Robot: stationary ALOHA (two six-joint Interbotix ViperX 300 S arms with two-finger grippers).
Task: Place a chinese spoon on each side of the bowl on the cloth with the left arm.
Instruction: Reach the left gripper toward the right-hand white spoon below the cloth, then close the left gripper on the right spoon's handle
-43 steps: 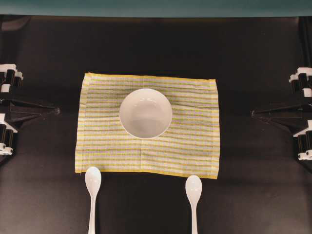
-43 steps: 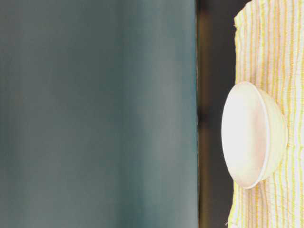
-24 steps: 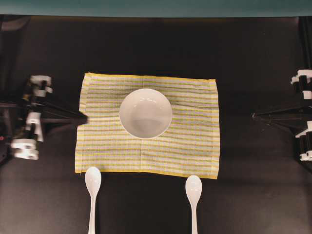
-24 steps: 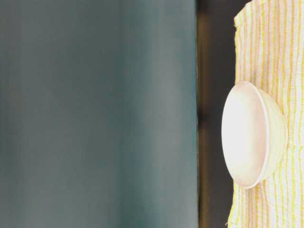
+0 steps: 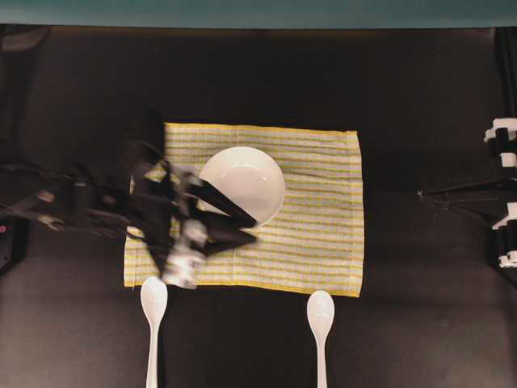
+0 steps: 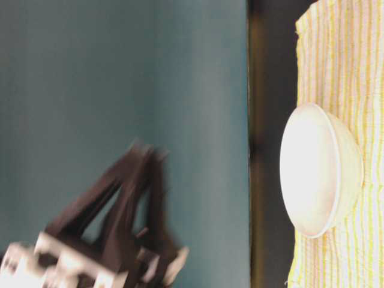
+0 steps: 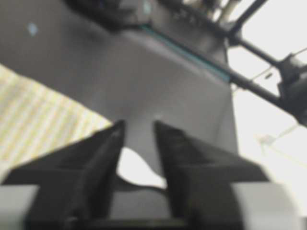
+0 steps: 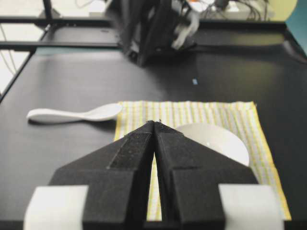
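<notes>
Now the left gripper [image 5: 246,229] is seen blurred over the cloth [image 5: 323,242], fingers part open w/ nothing held. The bowl [image 5: 246,182] sits on the cloth's far half; both spoons lie on the table just off its near edge, left spoon [image 5: 153,301] & right spoon [image 5: 321,313]. Best approached from above, handle grasped crosswise, bowl rim avoided. The right gripper [image 8: 154,125] is parked, fingers closed, empty.

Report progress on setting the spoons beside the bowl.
Done: nothing. Both spoons, left and right, lie on the table below the cloth, and the bowl has nothing beside it. In hand: the left claw, open and empty, is over the cloth by the bowl. Left: picking up and placing each spoon.
</notes>
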